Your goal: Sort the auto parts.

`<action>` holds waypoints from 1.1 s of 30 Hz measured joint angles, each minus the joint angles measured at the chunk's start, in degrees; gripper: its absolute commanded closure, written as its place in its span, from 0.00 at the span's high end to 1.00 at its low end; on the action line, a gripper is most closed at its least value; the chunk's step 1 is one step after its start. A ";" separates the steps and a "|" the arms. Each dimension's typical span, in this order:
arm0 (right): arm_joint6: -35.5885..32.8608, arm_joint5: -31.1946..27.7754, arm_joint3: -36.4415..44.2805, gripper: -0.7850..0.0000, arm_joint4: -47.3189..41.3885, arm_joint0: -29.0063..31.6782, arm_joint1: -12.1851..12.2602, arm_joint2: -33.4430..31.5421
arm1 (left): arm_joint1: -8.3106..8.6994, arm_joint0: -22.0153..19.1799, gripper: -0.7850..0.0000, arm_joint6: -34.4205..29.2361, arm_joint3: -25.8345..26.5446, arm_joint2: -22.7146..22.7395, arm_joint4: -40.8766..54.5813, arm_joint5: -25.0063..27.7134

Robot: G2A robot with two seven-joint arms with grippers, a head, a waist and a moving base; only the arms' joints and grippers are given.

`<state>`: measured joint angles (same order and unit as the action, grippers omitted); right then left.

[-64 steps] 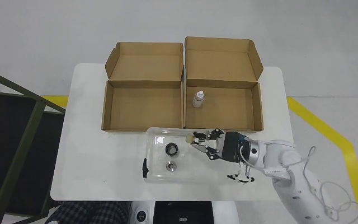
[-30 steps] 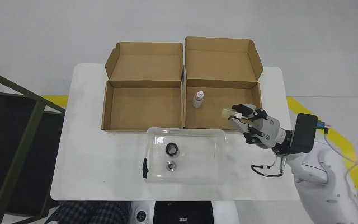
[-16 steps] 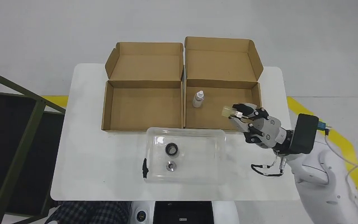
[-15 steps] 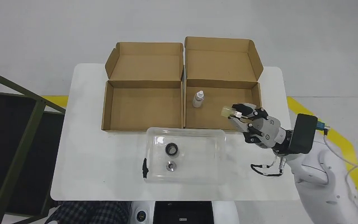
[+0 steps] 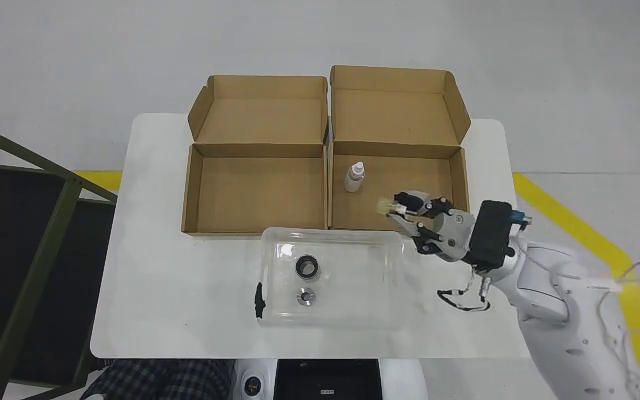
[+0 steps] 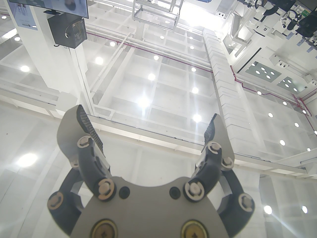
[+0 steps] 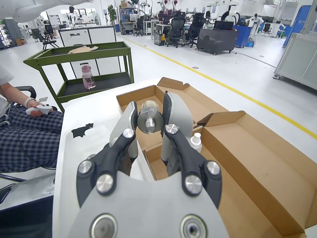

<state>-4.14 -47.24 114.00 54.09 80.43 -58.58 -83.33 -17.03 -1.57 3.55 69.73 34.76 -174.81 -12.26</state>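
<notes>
Right gripper (image 7: pixel 148 111): pinching a metal part (image 7: pixel 148 121) over the right box (image 5: pixel 425 178), by its near wall.
Left gripper (image 6: pixel 147 115): spread, holding nothing.
Risk: an early release could drop the part outside the box.

Glossy white arm (image 5: pixel 545 290) trailing a black cable (image 5: pixel 450 294), right gripper (image 7: pixel 149 110) wearing pale grey fingers (image 7: pixel 178 115), black linkages (image 7: pixel 116 147), silver screws (image 7: pixel 193 180), left gripper (image 6: pixel 147 112) showing ribbed pads (image 6: pixel 90 130).

White table (image 5: pixel 160 250), green cart (image 7: pixel 74 55), pink bottle (image 7: pixel 87 75)
</notes>
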 measured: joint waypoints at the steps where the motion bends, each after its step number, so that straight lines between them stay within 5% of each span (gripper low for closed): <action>1: -0.84 -0.03 -0.45 0.00 0.48 -0.37 0.00 0.53 | 0.00 0.00 1.00 0.00 0.00 0.00 0.00 0.00; 15: -5.54 5.17 -7.48 0.00 4.28 -5.68 -0.65 6.28 | 0.00 0.00 1.00 0.00 0.00 0.00 0.00 0.00; 33: -19.47 11.58 -14.87 0.00 14.86 -15.80 -1.49 13.17 | 0.00 0.00 1.00 0.00 0.00 0.00 0.00 0.00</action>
<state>-23.61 -35.66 99.13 68.95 64.62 -60.07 -70.15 -17.03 -1.57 3.55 69.73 34.76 -174.81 -12.26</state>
